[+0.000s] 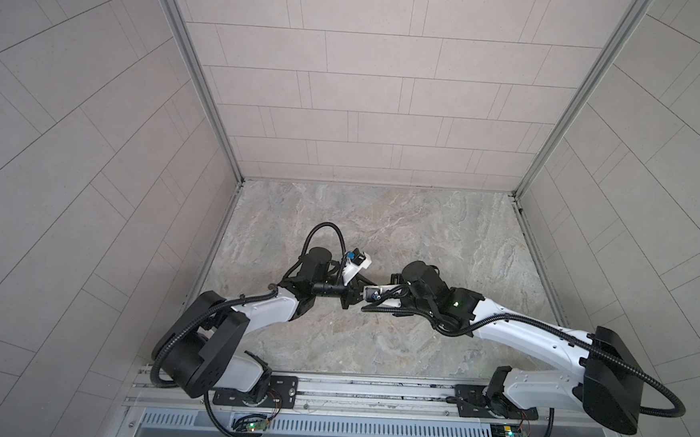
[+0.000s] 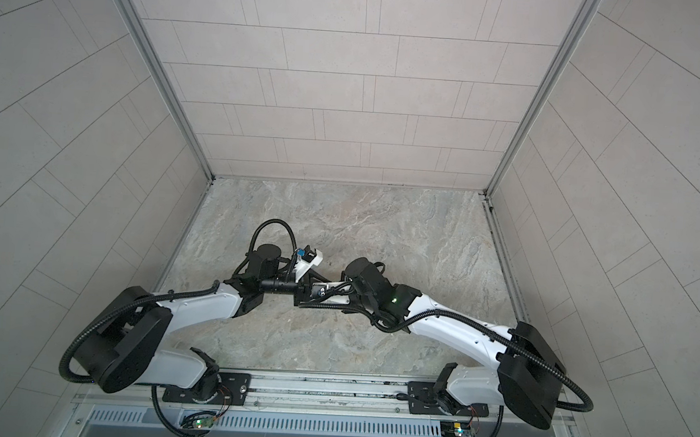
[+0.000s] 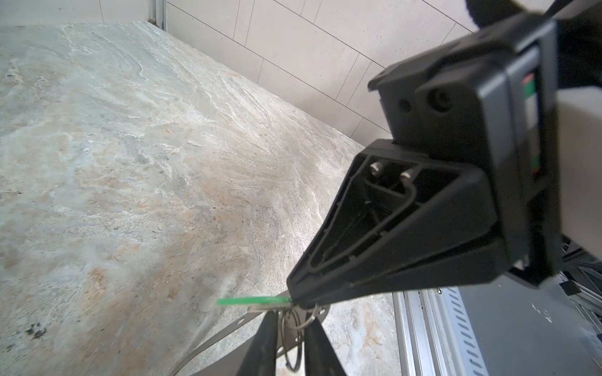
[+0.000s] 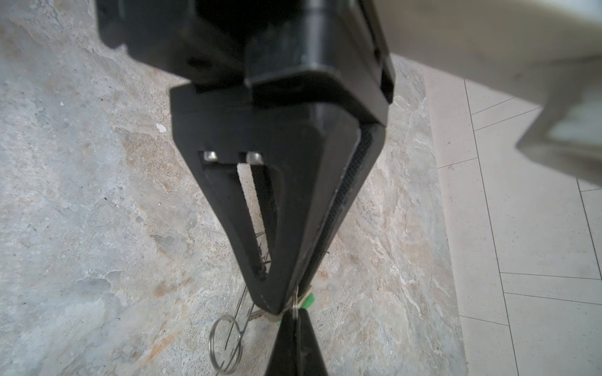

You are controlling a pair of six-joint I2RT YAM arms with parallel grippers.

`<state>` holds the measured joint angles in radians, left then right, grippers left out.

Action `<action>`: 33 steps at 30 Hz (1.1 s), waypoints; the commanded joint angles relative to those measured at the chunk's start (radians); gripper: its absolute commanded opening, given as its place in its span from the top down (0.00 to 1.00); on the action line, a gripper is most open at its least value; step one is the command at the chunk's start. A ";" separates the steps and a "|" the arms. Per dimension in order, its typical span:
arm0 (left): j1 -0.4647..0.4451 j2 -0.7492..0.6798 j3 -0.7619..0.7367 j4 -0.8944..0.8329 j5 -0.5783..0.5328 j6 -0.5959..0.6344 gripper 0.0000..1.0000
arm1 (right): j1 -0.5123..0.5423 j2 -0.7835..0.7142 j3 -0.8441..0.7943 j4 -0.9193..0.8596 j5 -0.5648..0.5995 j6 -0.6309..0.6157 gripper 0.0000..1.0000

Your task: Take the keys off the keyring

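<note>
In the left wrist view, the keys show as a thin green blade with a silver piece under it. The blade sticks out from the tip of my right gripper, which is shut on its end. My left gripper has its jaws drawn close around the wire loops at the rounded end of the keyring, a grey plate. In the right wrist view, my right gripper meets my left gripper tip to tip. The green key shows beside them and a wire loop hangs free. In both top views the wrists hide the fingertips.
Both arms meet above the middle of the stone-patterned table. Tiled walls close in the back and both sides. An aluminium rail runs along the front edge by the arm bases.
</note>
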<state>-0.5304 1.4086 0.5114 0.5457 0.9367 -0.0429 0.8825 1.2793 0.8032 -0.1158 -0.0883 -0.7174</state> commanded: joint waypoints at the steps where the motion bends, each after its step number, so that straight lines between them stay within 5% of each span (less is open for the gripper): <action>1: 0.006 -0.005 0.016 -0.015 0.026 0.007 0.83 | 0.006 -0.003 -0.012 0.025 0.012 0.012 1.00; 16: 0.009 -0.007 0.044 -0.082 0.030 0.035 1.00 | 0.007 -0.005 -0.016 0.031 0.031 0.011 1.00; 33: 0.006 -0.049 0.043 -0.065 0.045 0.053 1.00 | -0.007 -0.070 -0.061 0.033 0.015 0.094 1.00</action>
<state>-0.5236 1.3838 0.5346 0.4656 0.9474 -0.0082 0.8856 1.2415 0.7673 -0.0940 -0.0708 -0.6567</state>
